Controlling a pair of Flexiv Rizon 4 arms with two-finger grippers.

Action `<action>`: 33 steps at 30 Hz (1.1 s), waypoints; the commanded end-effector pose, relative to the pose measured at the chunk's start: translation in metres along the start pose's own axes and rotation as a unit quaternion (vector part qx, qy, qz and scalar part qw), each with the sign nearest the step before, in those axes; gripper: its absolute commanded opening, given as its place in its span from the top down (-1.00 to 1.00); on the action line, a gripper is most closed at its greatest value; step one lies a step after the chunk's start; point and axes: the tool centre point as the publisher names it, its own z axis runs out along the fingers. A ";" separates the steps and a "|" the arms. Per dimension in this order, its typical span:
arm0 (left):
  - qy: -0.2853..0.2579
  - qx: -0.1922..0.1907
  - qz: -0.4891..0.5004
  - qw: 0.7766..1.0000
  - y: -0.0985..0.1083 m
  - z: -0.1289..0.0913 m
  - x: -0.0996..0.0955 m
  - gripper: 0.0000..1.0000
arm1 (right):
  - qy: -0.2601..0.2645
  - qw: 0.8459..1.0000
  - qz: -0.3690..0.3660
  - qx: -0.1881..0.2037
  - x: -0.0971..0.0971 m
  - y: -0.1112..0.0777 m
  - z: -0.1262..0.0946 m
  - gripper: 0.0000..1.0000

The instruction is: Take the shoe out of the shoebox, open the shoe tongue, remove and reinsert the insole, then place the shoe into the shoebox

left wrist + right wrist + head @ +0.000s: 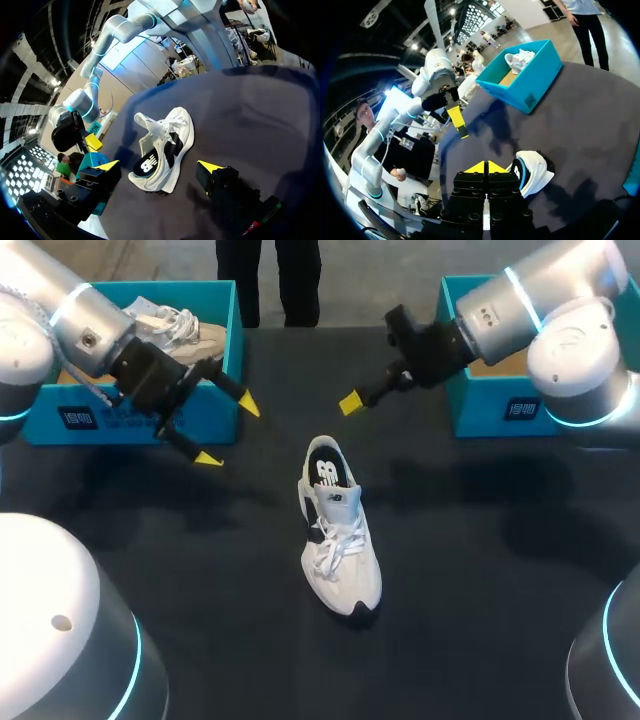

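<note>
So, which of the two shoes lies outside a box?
The white-and-black shoe at the table's middle; the other shoe sits inside the left box.

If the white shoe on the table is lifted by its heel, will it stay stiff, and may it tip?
The shoe stands upright on its wide sole, so a push would probably slide it, not tip it. Its laces lie loose and the upper looks soft, so both likely sag.

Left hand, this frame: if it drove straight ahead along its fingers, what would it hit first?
Probably the shoe: the wrist view shows it lying straight ahead of the left hand, between its open fingers, heel end nearest. Depth is unclear, so it might touch the table just short of it.
</note>
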 end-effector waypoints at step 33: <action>0.026 -0.100 -0.050 0.993 0.017 -0.133 0.021 -1.00 | -0.290 0.930 0.221 0.047 0.024 0.002 -0.013 1.00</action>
